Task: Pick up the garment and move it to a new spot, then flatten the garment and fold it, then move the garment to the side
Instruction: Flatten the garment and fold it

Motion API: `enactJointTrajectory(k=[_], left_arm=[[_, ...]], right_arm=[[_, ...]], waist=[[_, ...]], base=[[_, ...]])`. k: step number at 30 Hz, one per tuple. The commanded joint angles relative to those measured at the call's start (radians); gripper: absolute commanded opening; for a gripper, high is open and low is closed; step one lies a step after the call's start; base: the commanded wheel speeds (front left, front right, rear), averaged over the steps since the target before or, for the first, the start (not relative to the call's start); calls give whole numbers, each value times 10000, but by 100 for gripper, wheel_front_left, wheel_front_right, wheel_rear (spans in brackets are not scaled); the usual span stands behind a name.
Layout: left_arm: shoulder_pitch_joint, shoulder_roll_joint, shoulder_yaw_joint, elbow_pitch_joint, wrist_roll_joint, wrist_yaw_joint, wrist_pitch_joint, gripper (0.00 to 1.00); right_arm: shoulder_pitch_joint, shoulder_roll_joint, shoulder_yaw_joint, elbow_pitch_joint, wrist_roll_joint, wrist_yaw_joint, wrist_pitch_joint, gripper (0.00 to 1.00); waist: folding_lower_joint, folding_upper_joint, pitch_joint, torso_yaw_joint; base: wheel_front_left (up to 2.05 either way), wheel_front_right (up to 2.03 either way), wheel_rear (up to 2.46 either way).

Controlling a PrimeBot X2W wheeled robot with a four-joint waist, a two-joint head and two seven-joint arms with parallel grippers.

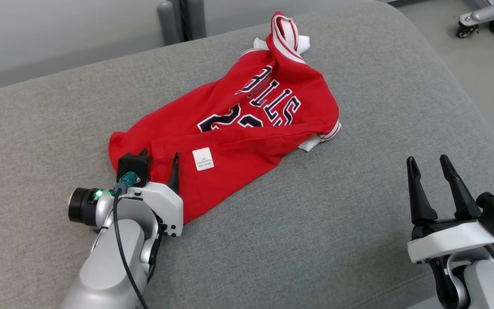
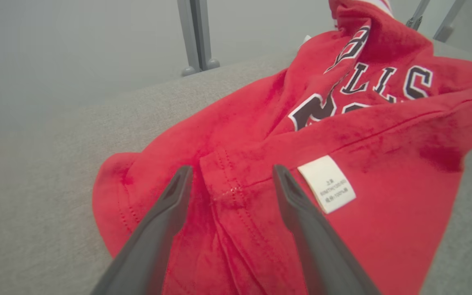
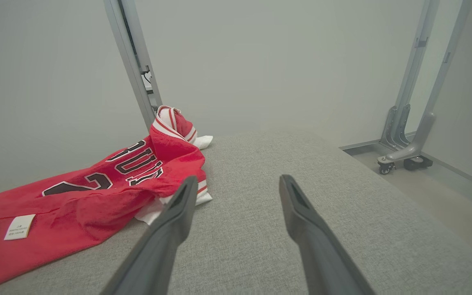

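Note:
The garment (image 1: 247,128) is a red jersey with dark lettering, white trim and a white label, lying crumpled on the grey cushion (image 1: 337,223). My left gripper (image 1: 160,159) is open at the jersey's near-left hem. In the left wrist view that gripper (image 2: 232,175) has its fingers spread over a stitched fold of the jersey (image 2: 342,135). Nothing is clamped. My right gripper (image 1: 428,162) stands open above bare cushion at the lower right, well clear of the cloth. The right wrist view has the jersey (image 3: 96,192) left of my right gripper (image 3: 238,182).
The cushion's far edge meets a pale wall with a grey metal post (image 1: 174,21). To the right the cushion drops to the floor, where a wheeled metal stand base (image 1: 483,17) sits. The stand's legs (image 3: 408,123) rise at the right.

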Motion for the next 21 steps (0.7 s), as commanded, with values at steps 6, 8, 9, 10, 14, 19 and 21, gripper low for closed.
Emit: enactJointTrajectory(k=[6, 8, 9, 10, 14, 19, 21], left_arm=[[-465, 19, -109, 642, -150, -212, 146, 100], [-516, 7, -166, 787, -201, -303, 140, 100], [-540, 2, -201, 875, -227, -386, 161, 100], [-578, -6, -233, 964, -262, -440, 185, 82], [-721, -44, -344, 1239, -407, -608, 201, 0], [-780, -84, -307, 1418, -635, -640, -217, 0], [-840, -92, -236, 1341, -737, -595, -573, 0]], right_arm=[[-12, 27, -89, 75, 32, 1, -49, 100], [-1, 47, -117, 99, 10, 1, -49, 100], [-8, 58, -118, 110, -2, 1, -49, 100], [-20, 67, -116, 119, -18, 1, -49, 100], [-97, 92, -56, 121, -24, 1, -49, 100], [-81, 68, -33, 122, -65, 1, -49, 100], [-39, 44, -95, 121, -81, 1, -49, 100]], waist=[[0, -1, 40, -46], [0, -1, 28, -26], [0, -1, 24, -13], [0, -1, 24, 4], [0, -1, 37, 90], [0, -1, 6, 247], [0, -1, -61, 349]], base=[[0, 0, 0], [0, 0, 0], [0, 0, 0], [0, 0, 0], [0, 0, 0], [0, 0, 0], [0, 0, 0]])
